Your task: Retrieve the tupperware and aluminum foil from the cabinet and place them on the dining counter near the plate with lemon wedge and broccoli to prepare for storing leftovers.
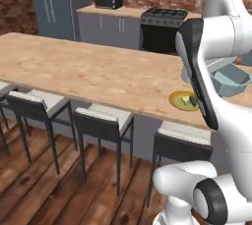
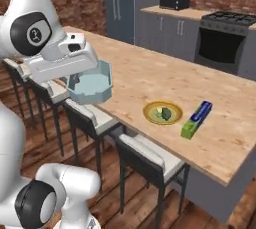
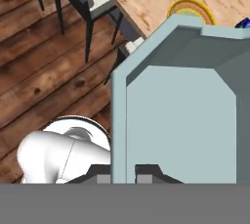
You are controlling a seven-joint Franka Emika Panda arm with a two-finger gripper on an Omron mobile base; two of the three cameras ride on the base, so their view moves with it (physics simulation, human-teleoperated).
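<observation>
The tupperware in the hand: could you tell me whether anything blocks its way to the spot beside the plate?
Nothing visible does. The tupperware hangs over the dining counter edge, with bare wood between it and the plate.

Left base cam: behind arm, faces fwd/down over the worktop (image 1: 88, 71); plate (image 1: 181, 100) at right-centre. Right base cam: same worktop from the other side, plate at centre. Hand cam: v. close on tupperware (image 3: 180, 115), floor at left, plate at upper right.
</observation>
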